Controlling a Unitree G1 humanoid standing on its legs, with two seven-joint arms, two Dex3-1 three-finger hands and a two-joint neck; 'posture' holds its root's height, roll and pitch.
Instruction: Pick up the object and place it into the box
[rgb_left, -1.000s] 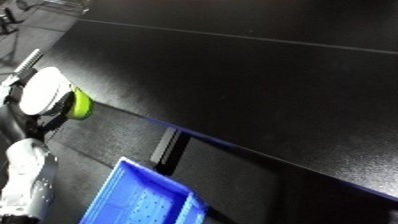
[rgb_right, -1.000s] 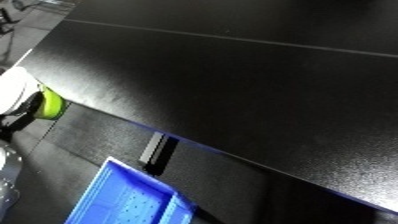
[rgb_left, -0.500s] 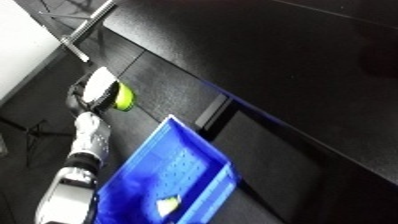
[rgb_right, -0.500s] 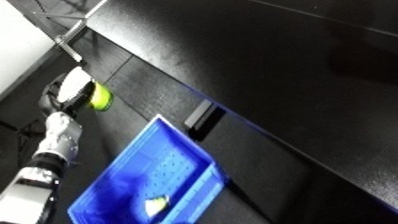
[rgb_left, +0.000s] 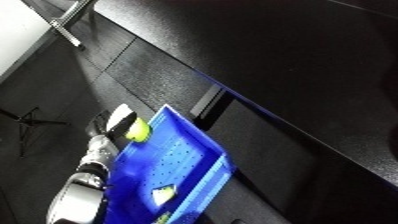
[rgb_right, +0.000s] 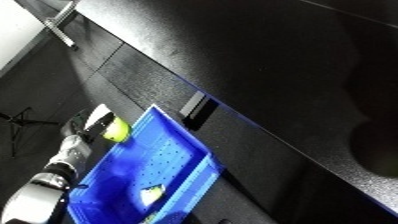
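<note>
You're working in what looks like a lab or test room. A wide black desk (rgb_left: 293, 55) fills the view. A blue plastic bin (rgb_left: 173, 172) sits below its edge, over dark flooring (rgb_left: 44, 95).

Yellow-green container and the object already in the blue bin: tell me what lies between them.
Only bare blue bin floor lies between the yellow-green container, held in the left hand, and the pale object, seen in both eye views.

Only one arm shows, at the lower left. Its forearm (rgb_left: 78, 192) is a silver, ribbed cylinder with a white segment toward the wrist. The hand (rgb_left: 114, 120) beyond it is black.
</note>
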